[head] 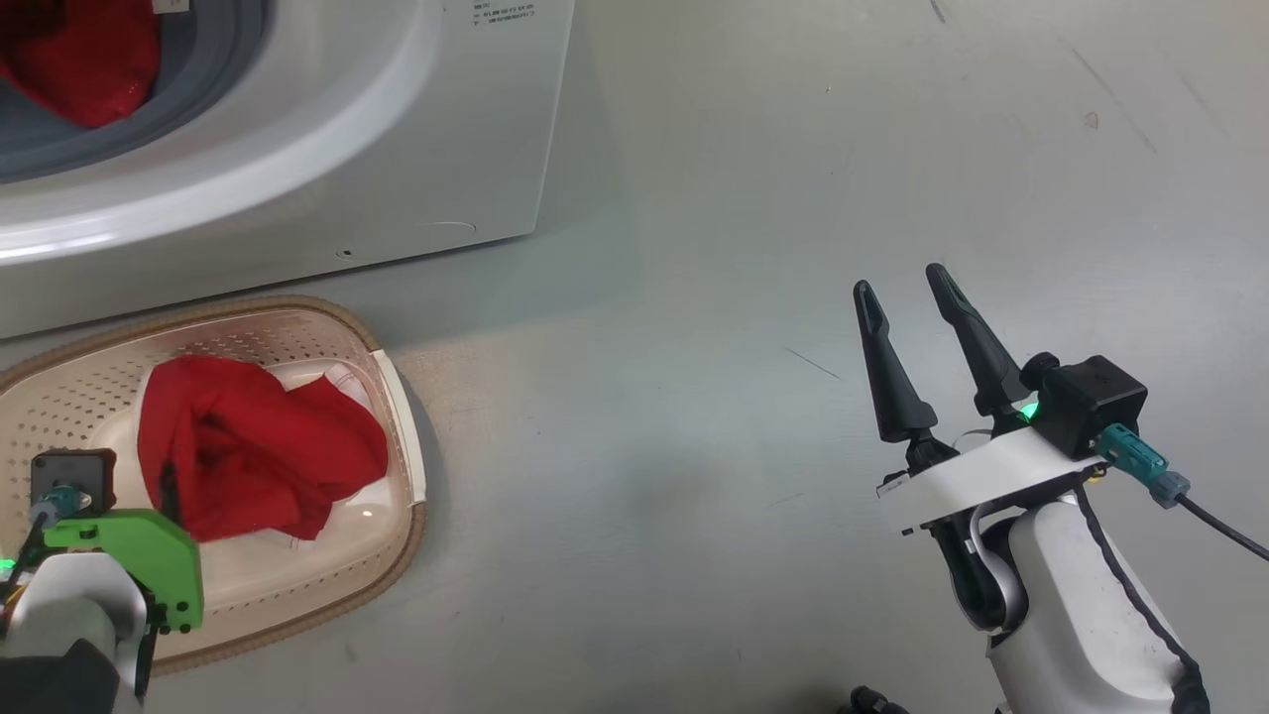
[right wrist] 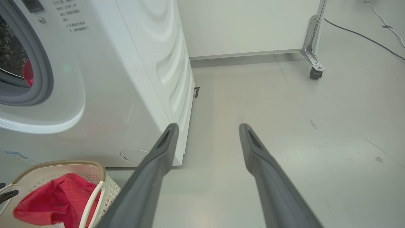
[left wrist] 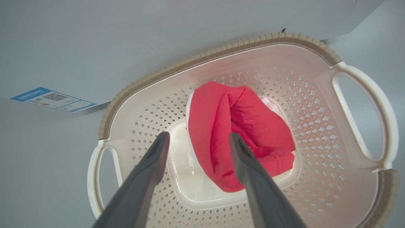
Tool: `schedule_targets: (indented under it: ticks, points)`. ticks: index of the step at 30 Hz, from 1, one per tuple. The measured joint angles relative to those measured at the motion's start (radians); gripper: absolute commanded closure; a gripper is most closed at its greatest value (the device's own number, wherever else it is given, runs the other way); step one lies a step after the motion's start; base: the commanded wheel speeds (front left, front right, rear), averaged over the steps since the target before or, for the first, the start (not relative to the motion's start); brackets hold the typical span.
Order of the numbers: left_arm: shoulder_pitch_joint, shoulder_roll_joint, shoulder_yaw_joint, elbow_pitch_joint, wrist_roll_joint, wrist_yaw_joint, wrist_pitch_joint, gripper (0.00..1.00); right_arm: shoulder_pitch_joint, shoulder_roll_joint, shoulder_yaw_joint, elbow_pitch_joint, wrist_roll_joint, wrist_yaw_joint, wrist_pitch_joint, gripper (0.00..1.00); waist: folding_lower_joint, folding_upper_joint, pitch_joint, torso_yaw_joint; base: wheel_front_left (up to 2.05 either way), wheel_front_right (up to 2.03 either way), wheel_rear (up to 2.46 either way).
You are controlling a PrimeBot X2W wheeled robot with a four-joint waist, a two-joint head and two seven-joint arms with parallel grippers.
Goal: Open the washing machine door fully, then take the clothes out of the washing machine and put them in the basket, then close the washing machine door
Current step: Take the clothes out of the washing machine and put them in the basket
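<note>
A: While the left hand [left wrist: 199, 135] hangs over the basket [left wrist: 221, 47], how do its fingers stand?

B: Apart, with nothing gripped. They point down into the basket, one tip over the bare bottom, the other over the red bundle [left wrist: 240, 126]. Whether that tip touches the cloth, I cannot tell

A: And where does the bundle sit?

B: Crumpled in the middle of the basket, a bit of white trim showing at its edge

A: Where is the basket itself?

B: On the floor [head: 744, 198] at the left, just on the near side of the washer [head: 397, 149], close to its front panel. A blue label [left wrist: 52, 99] is stuck low on that panel

A: Anything in the washer?

B: Yes, more red cloth [head: 79, 59] lies in the round opening at the far left, against the grey seal [head: 198, 59]

A: What about the right hand [head: 900, 280]?

B: Over bare floor on the right, well apart from basket and washer, its fingers spread and holding nothing
</note>
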Motion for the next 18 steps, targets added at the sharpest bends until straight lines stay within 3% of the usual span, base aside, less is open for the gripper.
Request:
schedule_targets:
  ticks: [18]
  points:
    - [-0.051, -0.039, -0.045, 0.014, 0.032, 0.000, -0.144, 0.00, -0.004, 0.000, -0.021, 0.029, -0.005, 0.000, 0.000, 0.00, 0.0000, 0.0000, -0.095, 0.030, 0.00, 0.00, 0.00]
